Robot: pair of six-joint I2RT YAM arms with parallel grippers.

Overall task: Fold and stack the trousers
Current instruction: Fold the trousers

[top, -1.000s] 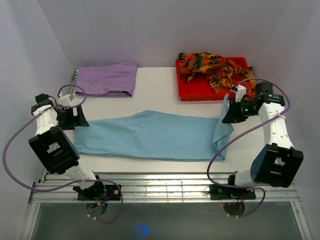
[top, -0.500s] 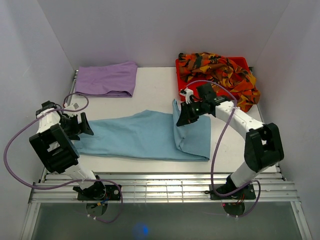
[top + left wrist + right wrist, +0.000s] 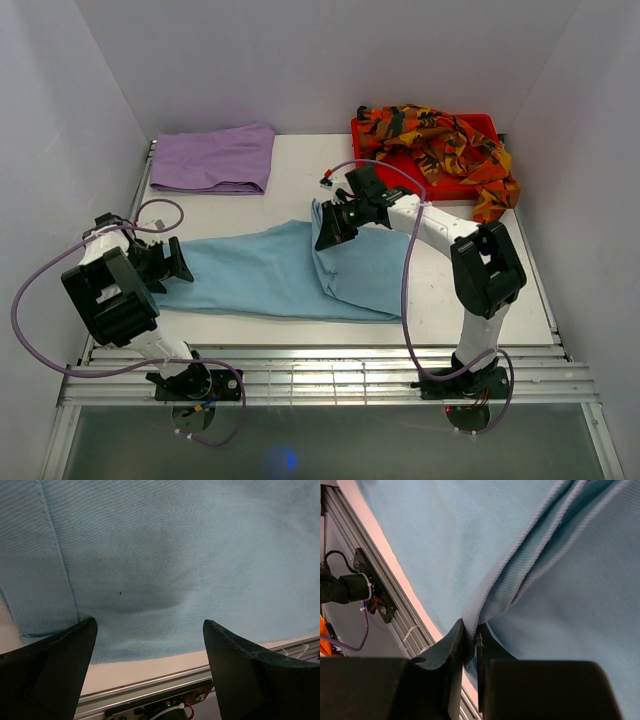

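Over the tabletop (image 3: 300, 180), seen from above, what has shifted?
Plenty; a second ago the right pincer (image 3: 325, 235) held the right end of the light blue trousers (image 3: 260, 275) out near the red tray (image 3: 400, 180); now it has carried that end leftward to about the middle of the garment, with the cloth doubled over beneath it.

And the left side?
The left pincer (image 3: 175, 262) has crept inward and sits over the left end of the cloth; the lilac trousers (image 3: 212, 158) lie folded at the far left; the patterned trousers (image 3: 440, 140) are heaped on the tray, both untouched.

What does the left wrist view add?
Its pincer (image 3: 149, 625) is spread wide, nothing between the fingers; blue cloth (image 3: 165, 555) fills the view below it, its hem just short of the tabletop's near edge; I cannot tell whether the tips press the cloth.

And the right wrist?
That pincer (image 3: 470, 640) is pressed together on a bunched ridge of the blue cloth (image 3: 570, 605); a flat layer lies underneath.

So where does that leave the job?
I'd judge the first end-to-end fold is about halfway across; the carried end has yet to meet the left end; stacking onto the lilac pair looks well off.
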